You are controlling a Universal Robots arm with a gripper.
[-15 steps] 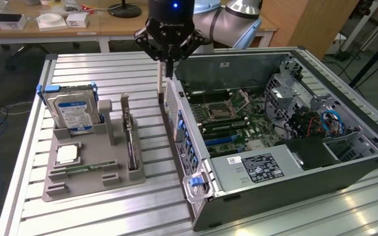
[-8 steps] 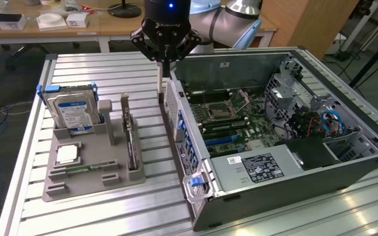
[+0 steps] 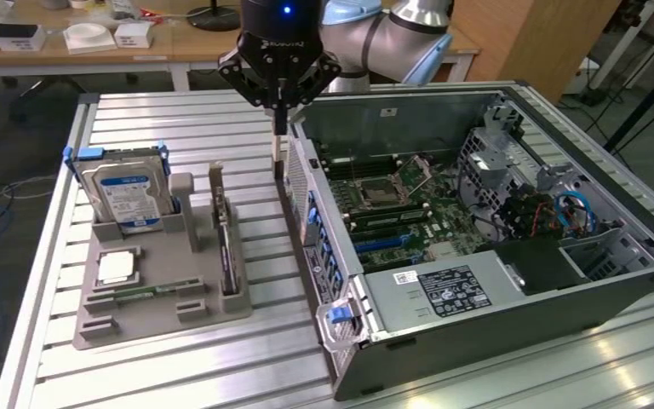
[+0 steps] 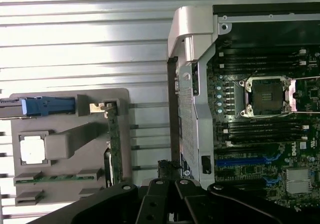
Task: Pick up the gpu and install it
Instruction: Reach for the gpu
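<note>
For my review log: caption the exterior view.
Shut hand hangs beside the open computer case; graphics card stands in its grey holder.

Light: bright, from overhead.
Glare: table (image 3: 191,366) slats shine at 5 o'clock, exterior view; in the wrist view they wash out white.
Shadow: case (image 3: 395,111) bay dark at 4 o'clock; floor (image 3: 9,128) dim at 9 o'clock.

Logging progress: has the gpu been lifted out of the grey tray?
No, the gpu stands on edge in a slot along one side of the grey tray.
</note>
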